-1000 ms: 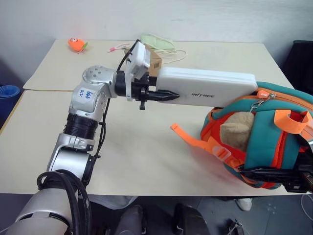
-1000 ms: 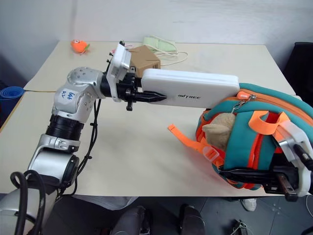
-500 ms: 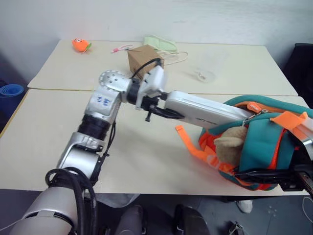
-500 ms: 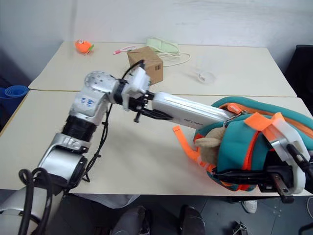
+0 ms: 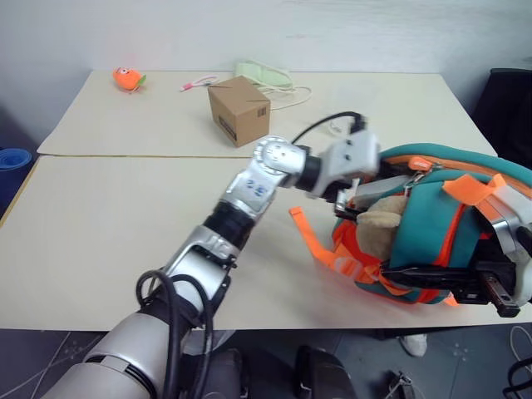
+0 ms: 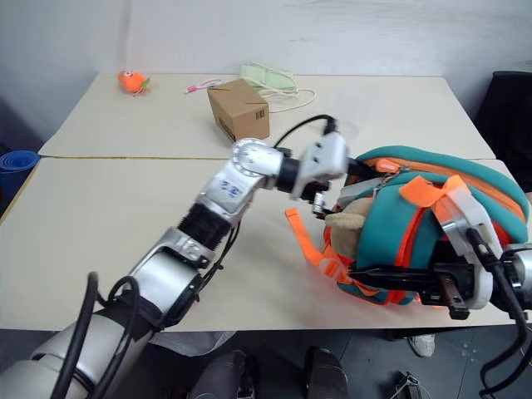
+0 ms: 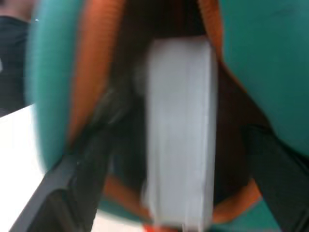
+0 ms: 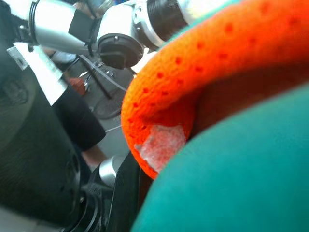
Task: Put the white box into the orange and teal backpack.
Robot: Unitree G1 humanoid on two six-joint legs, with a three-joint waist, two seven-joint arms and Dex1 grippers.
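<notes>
The white box [image 7: 178, 130] sits inside the orange and teal backpack [image 5: 432, 224], left claw [image 5: 353, 199] spread wide at its mouth, right claw [image 5: 449, 278] pinching its edge.

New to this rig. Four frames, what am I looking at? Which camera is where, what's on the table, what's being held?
It is a two-armed humanoid robot. Two pictures come from a stereo camera on its head, looking down over the arms; the other two come from cameras on each wrist, looking along the fingers.

On the beige table lies a bright orange and teal backpack with a tan plush toy attached. The left end effector is at the bag's mouth. The left wrist view looks into that opening, where the flat white box sits between the orange edges; its fingers stand apart from it. The right end effector is shut on the backpack's near edge, holding it.

Further back: a brown cardboard cube box, a small orange toy, pale green cloth.
</notes>
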